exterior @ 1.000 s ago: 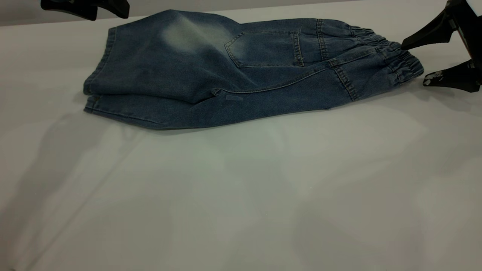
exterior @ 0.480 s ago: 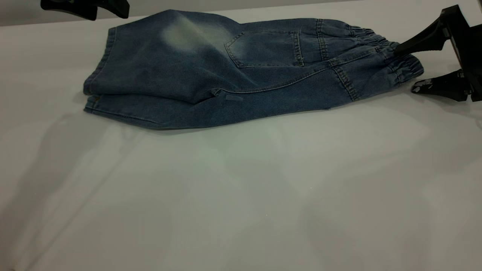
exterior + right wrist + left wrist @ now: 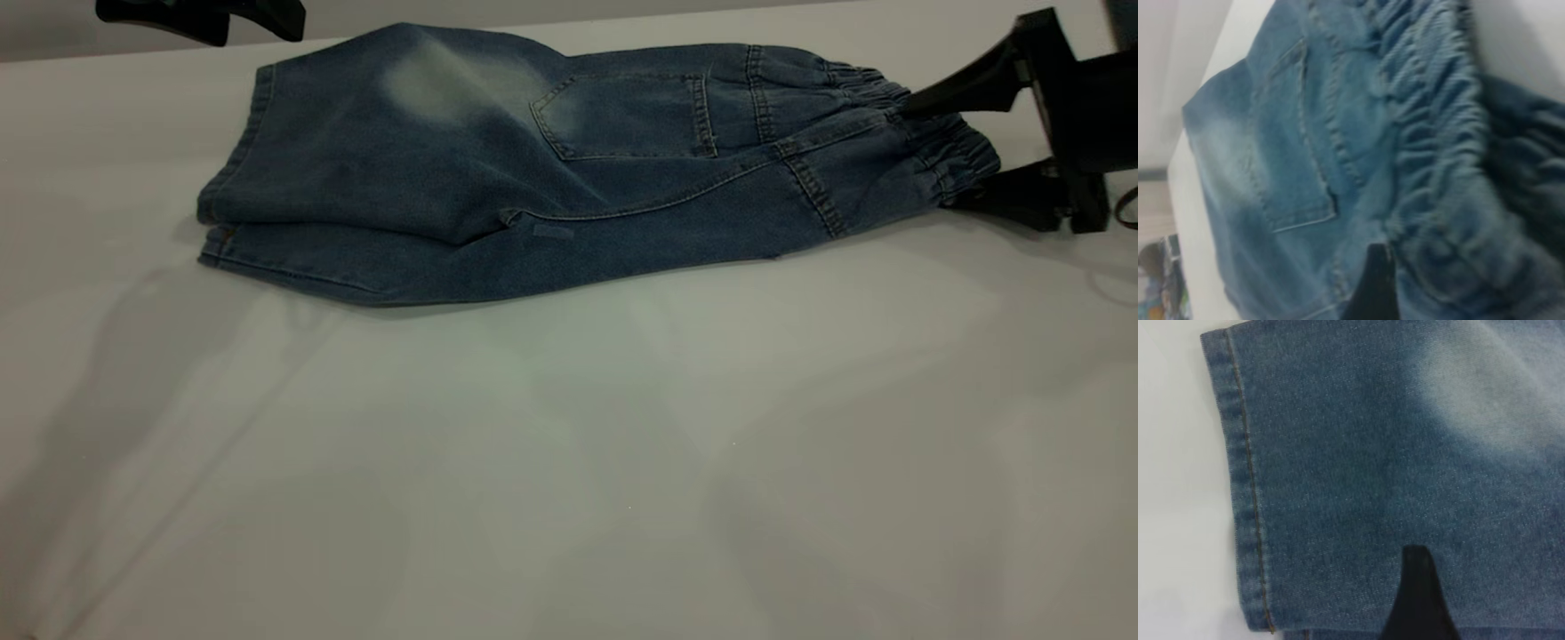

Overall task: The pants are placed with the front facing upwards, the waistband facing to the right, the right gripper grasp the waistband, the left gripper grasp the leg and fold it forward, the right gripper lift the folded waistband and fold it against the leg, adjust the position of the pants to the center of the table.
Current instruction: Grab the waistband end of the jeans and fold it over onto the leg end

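Exterior view shows small blue denim pants (image 3: pixel 569 169) lying folded lengthwise on a plain white desk (image 3: pixel 569 462), toward its far edge. Leg hems point to the left and the gathered elastic waistband (image 3: pixel 933 142) points to the right. A pale faded oval patch (image 3: pixel 436 84) sits on the upper layer, and a square back pocket (image 3: pixel 622 116) with orange-tan stitching lies between that patch and the waistband.

At the far right, the right hand (image 3: pixel 933 147) is black with wedge-shaped jaws. It is spread open around the end of the waistband, with 1 jaw above the ruffled fabric and 1 low against the desk beside it. Whether the jaws press the cloth cannot be told. The right wrist view shows the ruffled waistband (image 3: pixel 1438 133) close up, the pocket (image 3: pixel 1295 140) beyond it, and 1 dark finger tip (image 3: pixel 1371 287) lying over the denim.

The left hand (image 3: pixel 200 16) hangs above the far left corner of the pants, near the leg hem, and only its dark underside shows, and it is open. The left wrist view looks down on the stitched leg hem (image 3: pixel 1245 493) and the faded patch (image 3: pixel 1498 393), with 1 dark finger tip (image 3: pixel 1418 593) over the cloth.

No brand, label or writing can be read anywhere.
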Robot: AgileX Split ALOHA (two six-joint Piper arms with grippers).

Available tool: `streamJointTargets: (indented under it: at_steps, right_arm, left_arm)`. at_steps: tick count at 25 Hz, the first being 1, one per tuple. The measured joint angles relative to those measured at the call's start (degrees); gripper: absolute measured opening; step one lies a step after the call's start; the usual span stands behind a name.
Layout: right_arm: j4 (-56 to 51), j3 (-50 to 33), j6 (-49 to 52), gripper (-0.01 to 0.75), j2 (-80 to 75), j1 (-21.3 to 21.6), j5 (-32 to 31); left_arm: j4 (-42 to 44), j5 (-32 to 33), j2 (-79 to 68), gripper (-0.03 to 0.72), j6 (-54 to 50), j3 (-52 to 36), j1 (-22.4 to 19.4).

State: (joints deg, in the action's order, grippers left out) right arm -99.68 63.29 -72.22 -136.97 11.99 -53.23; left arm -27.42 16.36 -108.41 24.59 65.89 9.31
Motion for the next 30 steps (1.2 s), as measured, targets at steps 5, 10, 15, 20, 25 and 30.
streamJointTargets:
  at_steps: [5,10,15,20,25,30]
  right_arm:
    - [0.26,2.46,0.79,0.584,-1.38,-1.84,-0.02]
    - [0.55,2.46,1.53,0.482,-1.38,-1.78,2.46]
    - [3.01,3.54,1.33,0.237,-1.42,-1.78,4.83]
    - [5.38,5.14,1.59,0.111,-1.49,-1.73,4.78]
    - [5.84,5.14,1.59,0.111,-0.87,-1.73,4.33]
    - [7.55,5.14,1.73,0.111,2.05,-1.73,3.46]
  left_arm:
    - [0.0,0.45,0.0,0.461,-0.06,0.0,0.0]
    - [0.0,1.34,0.0,0.461,0.5,0.0,0.0]
    - [0.0,3.51,0.0,0.461,0.63,0.0,0.0]
    - [0.18,7.55,0.0,0.461,1.49,2.89,0.0]
    - [0.42,12.83,-0.73,0.461,3.64,9.27,1.04]
    - [0.6,19.13,-3.9,0.461,5.47,16.31,4.0]
